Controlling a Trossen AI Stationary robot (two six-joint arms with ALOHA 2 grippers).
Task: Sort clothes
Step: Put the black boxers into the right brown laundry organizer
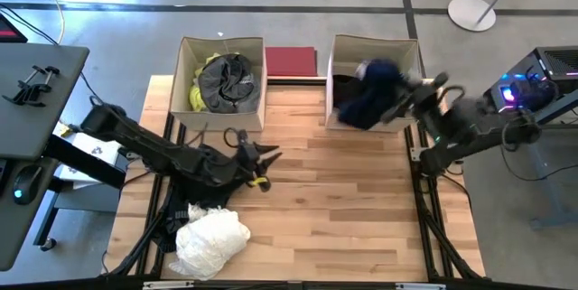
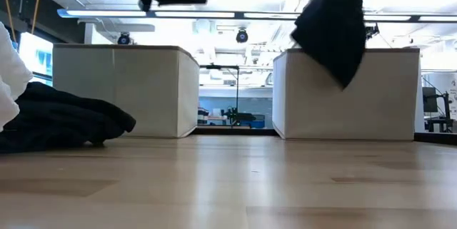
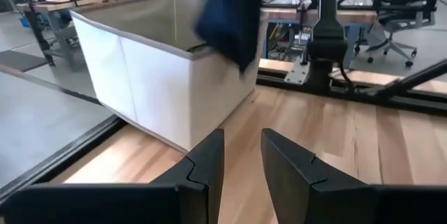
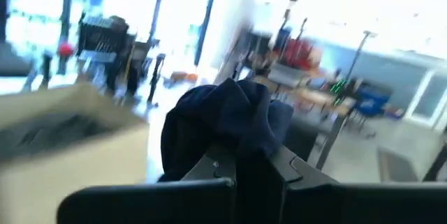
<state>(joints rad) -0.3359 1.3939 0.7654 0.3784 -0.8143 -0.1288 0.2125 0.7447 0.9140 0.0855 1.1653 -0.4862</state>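
navy cloth hangs from the right gripper (image 1: 408, 94), which sits in the upper right of the overhead frame above the right-hand beige box (image 1: 411, 52). its jaws pinch the dark navy garment (image 1: 372, 94) near a bunched top, so the rest drapes down over the box's front wall, half inside and half out; that looks like a carry meant to end with a drop into this box, which already shows dark fabric inside. in the table-level picture the same garment dangles in front of the box's upper left corner.

the left gripper (image 1: 262, 156) hovers just left of centre over the wooden table (image 1: 361, 218), jaws spread with nothing between them, pointing toward the right box, seemingly waiting. beneath its arm lies a black garment (image 1: 212, 168), and a crumpled white garment (image 1: 212, 236) rests at the lower left, both still unsorted. the left-hand box (image 1: 185, 82) at upper centre-left holds a grey garment (image 1: 226, 78) with a neon yellow garment (image 1: 196, 96) tucked beside it.
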